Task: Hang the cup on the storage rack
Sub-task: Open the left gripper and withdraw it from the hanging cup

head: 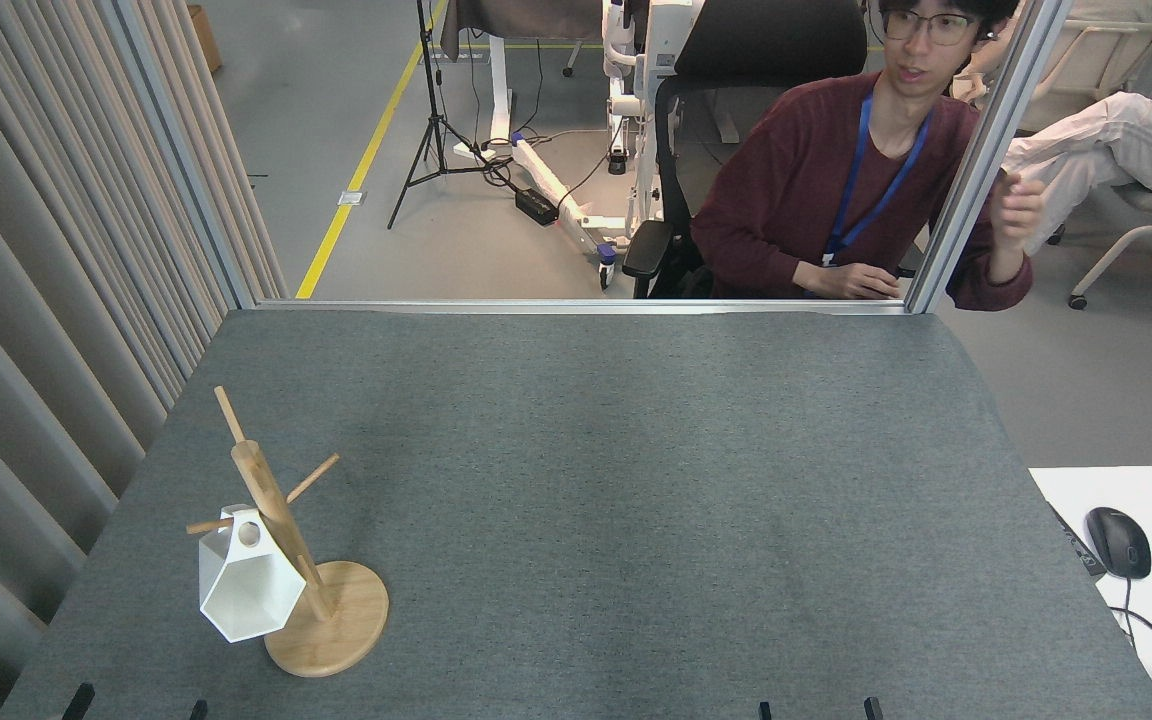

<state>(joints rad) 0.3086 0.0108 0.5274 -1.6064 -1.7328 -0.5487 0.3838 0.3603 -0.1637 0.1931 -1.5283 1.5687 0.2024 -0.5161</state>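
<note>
The white cup (248,588) hangs by its handle on the left peg of the bamboo storage rack (288,545), its open mouth facing the camera; whether it holds anything is hard to tell. The rack stands at the near left of the grey tabletop (636,480). Only dark fingertips of the left pincer (136,709) and right pincer (816,709) show at the bottom edge, spread apart and holding nothing. A person (836,180) sits beyond a metal frame post (986,160).
</note>
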